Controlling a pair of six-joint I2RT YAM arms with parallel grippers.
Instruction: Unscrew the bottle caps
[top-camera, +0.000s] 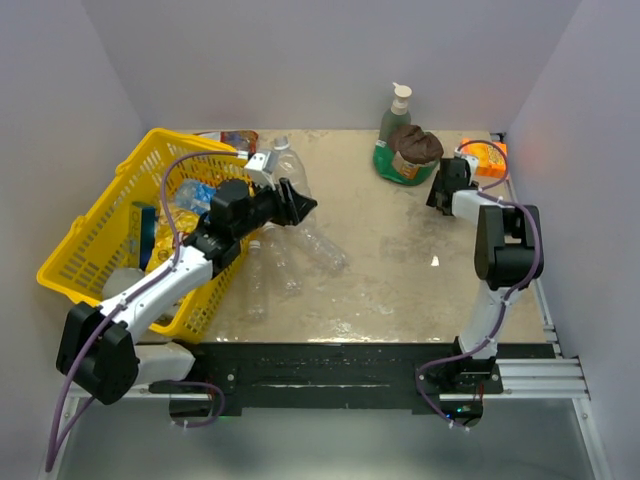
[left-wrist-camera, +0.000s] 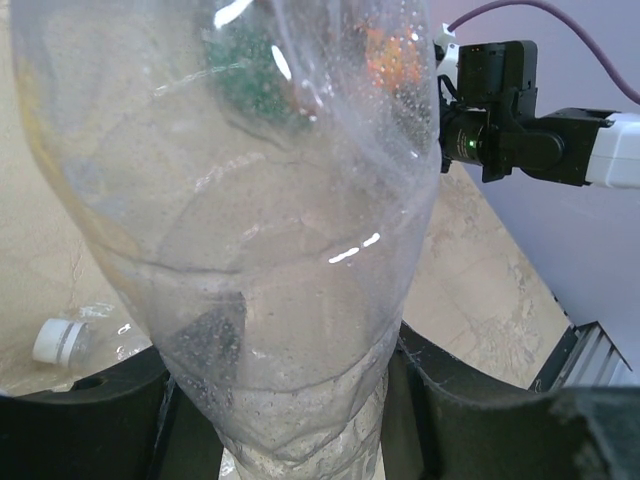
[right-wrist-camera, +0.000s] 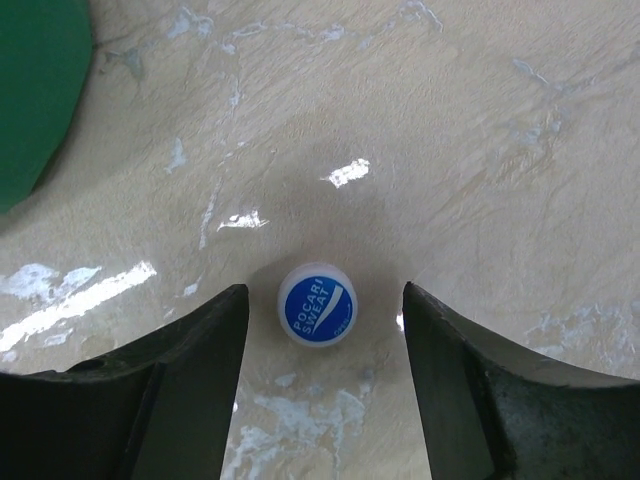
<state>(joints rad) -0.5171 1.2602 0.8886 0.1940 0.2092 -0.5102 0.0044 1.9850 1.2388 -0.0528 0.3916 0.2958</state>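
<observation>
My left gripper (top-camera: 297, 205) is shut on a clear ribbed bottle (top-camera: 286, 172) and holds it above the table beside the basket. In the left wrist view this bottle (left-wrist-camera: 250, 200) fills the frame between the black fingers (left-wrist-camera: 470, 400); its cap does not show there. Three more clear bottles (top-camera: 318, 247) lie on the table below it, and one shows a white cap (left-wrist-camera: 55, 341). My right gripper (top-camera: 437, 192) is open, pointing down at the table. A loose blue-and-white cap (right-wrist-camera: 317, 303) lies flat between its fingers (right-wrist-camera: 200, 360), touching neither.
A yellow basket (top-camera: 95, 240) with several items stands at the left. A green pump bottle (top-camera: 397, 125) and a brown object (top-camera: 415, 145) stand at the back. An orange packet (top-camera: 487, 158) lies at the back right. A small white object (top-camera: 434, 261) lies mid-table.
</observation>
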